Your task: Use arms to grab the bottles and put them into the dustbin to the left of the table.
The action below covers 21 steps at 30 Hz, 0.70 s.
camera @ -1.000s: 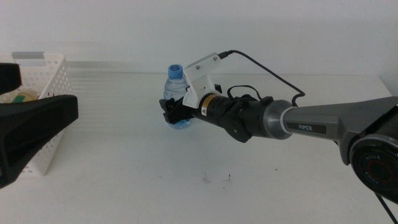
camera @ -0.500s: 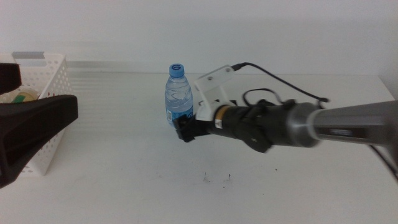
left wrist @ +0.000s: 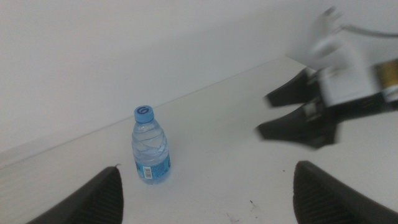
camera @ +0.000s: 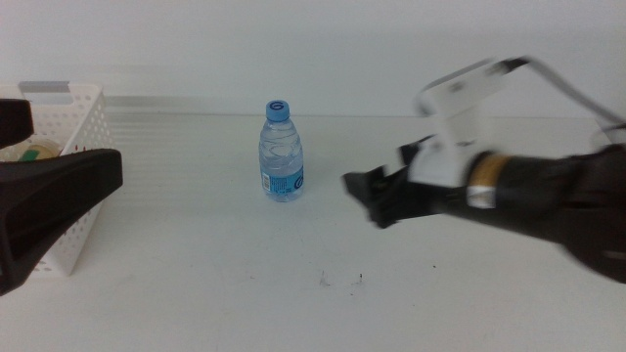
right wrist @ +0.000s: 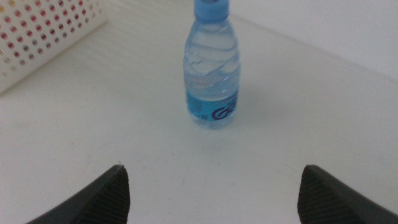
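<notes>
A small clear water bottle with a blue cap and blue label stands upright on the white table, alone. It also shows in the left wrist view and the right wrist view. My right gripper is open and empty, to the right of the bottle and apart from it, blurred by motion. My left gripper is open and empty at the left, by the white perforated dustbin. Something yellow-green lies inside the dustbin. The red can is out of view.
The dustbin stands at the table's left edge and also shows in the right wrist view. A few dark specks mark the table near its front. The right arm's gripper shows in the left wrist view.
My right gripper, which was around the water bottle, has come off it and drawn back to the right. The bottle stays upright in place. The left gripper has not moved.
</notes>
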Available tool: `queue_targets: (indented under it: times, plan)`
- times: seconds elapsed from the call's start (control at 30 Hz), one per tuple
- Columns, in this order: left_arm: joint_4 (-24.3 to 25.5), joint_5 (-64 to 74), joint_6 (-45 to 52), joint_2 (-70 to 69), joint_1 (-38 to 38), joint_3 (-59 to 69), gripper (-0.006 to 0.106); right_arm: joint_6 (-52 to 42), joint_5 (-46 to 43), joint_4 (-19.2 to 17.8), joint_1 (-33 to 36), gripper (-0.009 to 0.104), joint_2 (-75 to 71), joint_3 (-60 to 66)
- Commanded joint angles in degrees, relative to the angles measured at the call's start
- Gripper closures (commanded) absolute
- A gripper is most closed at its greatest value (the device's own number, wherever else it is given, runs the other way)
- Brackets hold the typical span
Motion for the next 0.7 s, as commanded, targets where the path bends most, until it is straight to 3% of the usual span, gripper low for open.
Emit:
queue_targets:
  times: [0.0,0.43,0.67]
  plan:
    - [0.0,-0.8,-0.1,-0.2,-0.3,-0.1,0.007,-0.6,5.2,0.1,0.0,0.007,-6.3,1.6]
    - [0.0,-0.8,-0.1,-0.2,-0.3,-0.1,0.007,-5.5,31.0,0.4,0.0,0.007,-32.0,4.8]
    - [0.0,-0.8,-0.1,-0.2,-0.3,-0.1,0.007,-5.8,32.5,0.5,0.0,0.011,-40.5,5.9]
